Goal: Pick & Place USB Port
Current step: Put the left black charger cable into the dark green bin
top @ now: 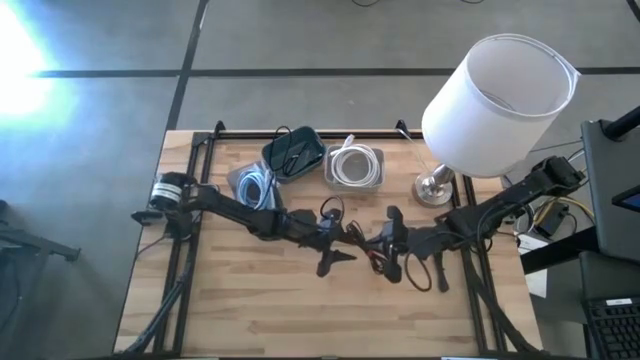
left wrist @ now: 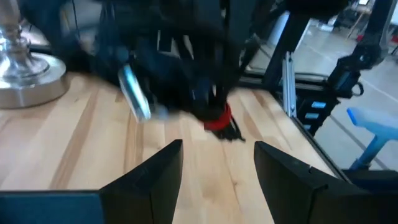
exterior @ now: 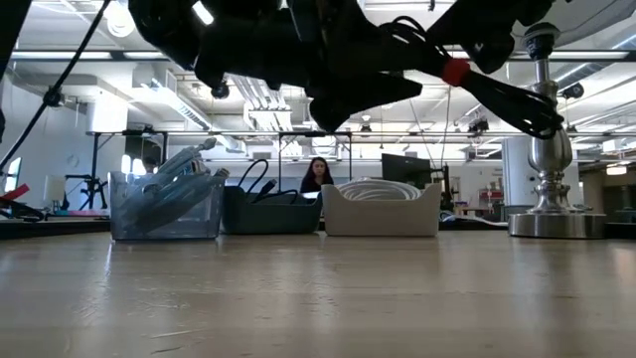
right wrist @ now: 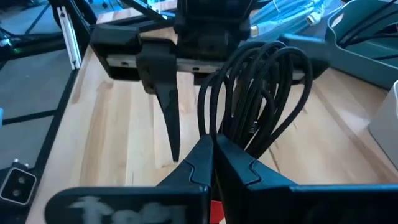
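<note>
A black coiled USB cable [right wrist: 261, 93], bound with a red tie [left wrist: 217, 118], is held above the table in my right gripper [right wrist: 213, 155], near the table's middle [top: 385, 245]. Its silver plug [left wrist: 134, 96] shows in the left wrist view. My left gripper [left wrist: 217, 168] is open and empty. It faces the right gripper from the table's left side [top: 340, 245], just short of the cable. In the low view the cable [exterior: 497, 94] and its red tie [exterior: 455, 72] hang well above the tabletop. My right gripper pinches several strands of the coil [right wrist: 227, 134] between its two fingers, close to the red tie. The fingers come about level from the table's right side. The loops stand out beyond the fingertips toward the left gripper. The cable is lifted clear of the table.
At the table's far side stand three bins: a clear one with blue cables [top: 250, 185], a dark one with black cables [top: 293, 152] and a white one with white cable [top: 353, 165]. A lamp with a white shade [top: 500, 100] and a metal base [top: 437, 187] stands at the far right.
</note>
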{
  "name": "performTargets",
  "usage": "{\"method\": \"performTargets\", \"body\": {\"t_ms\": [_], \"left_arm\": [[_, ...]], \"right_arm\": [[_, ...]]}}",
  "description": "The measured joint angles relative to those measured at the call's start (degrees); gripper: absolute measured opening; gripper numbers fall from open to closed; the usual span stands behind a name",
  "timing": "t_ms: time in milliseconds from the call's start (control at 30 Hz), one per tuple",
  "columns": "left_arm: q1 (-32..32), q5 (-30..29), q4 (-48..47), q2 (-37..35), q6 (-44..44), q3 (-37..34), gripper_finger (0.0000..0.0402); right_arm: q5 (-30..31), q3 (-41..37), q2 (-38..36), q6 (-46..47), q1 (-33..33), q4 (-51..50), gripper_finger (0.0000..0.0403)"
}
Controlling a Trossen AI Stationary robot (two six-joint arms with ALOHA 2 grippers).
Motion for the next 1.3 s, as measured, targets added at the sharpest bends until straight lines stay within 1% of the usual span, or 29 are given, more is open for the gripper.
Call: {"method": "performTargets", "body": {"t_ms": [100,267,600,667,833,1067,1300], "left_arm": [[0.06,-0.06,3.73,0.3,-0.02,0.0,0.0202],[0.07,-2.29,7.64,0.37,-0.03,0.0,0.0202],[0.07,-3.95,8.74,0.37,0.18,0.04,0.0201],[0.09,-4.33,8.75,0.37,0.2,0.22,0.0196],[0.12,-4.62,8.77,0.37,0.2,0.59,0.0163],[0.11,-6.38,8.66,0.37,0.5,0.81,0.0106],[0.26,-7.28,8.5,0.37,0.56,0.85,0.0038]], "right_arm": [[-0.04,0.0,0.13,0.0,0.0,0.02,0.0008],[-0.04,0.0,0.13,-0.42,0.0,1.36,0.0008],[0.09,0.0,0.24,-1.09,-0.04,3.03,0.0008],[1.31,0.0,0.24,-1.42,-0.04,3.98,0.0008],[4.28,0.0,0.26,-4.34,-0.04,6.42,0.0008],[4.35,0.0,0.26,-4.5,-0.04,7.16,0.0008],[4.53,-0.02,0.26,-4.5,-0.04,6.77,0.0008]]}}
